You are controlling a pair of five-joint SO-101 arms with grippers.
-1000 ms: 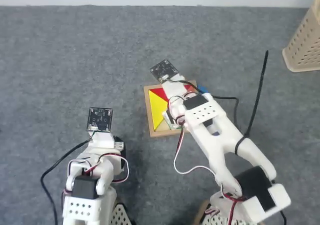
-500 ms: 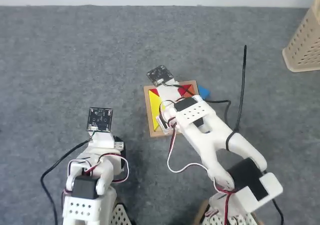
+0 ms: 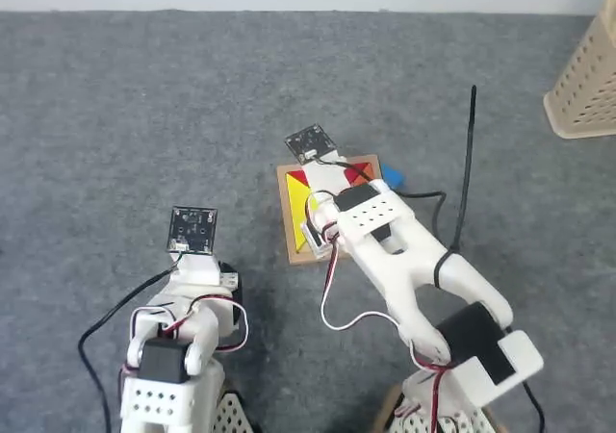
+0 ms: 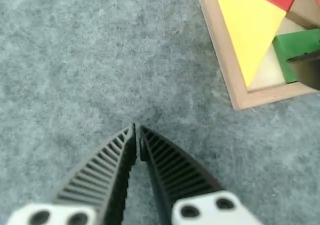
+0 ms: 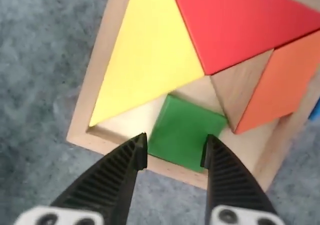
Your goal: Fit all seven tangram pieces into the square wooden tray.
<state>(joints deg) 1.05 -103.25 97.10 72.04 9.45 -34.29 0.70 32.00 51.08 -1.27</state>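
The square wooden tray (image 5: 80, 132) was pale bare wood, smooth and matt. The yellow tangram piece (image 5: 150, 60) looked smoothly painted. The grey cloth (image 4: 75, 60) beneath was rough and fuzzy.

Bench (image 3: 144, 96) is looking mottled fuzzy grey all over. The square wooden tray (image 5: 85, 130) is showing pale tan wood, and it's carrying a yellow triangle (image 5: 150, 55), a red triangle (image 5: 240, 20), an orange piece (image 5: 280, 85), a green square (image 5: 182, 132) and a bare-wood triangle (image 5: 237, 90). A blue piece (image 3: 392, 177) is peeking out by the tray's far right corner. The left pincer (image 4: 137, 130) and right pincer (image 5: 175, 140) are both sporting black ribbed fingers.
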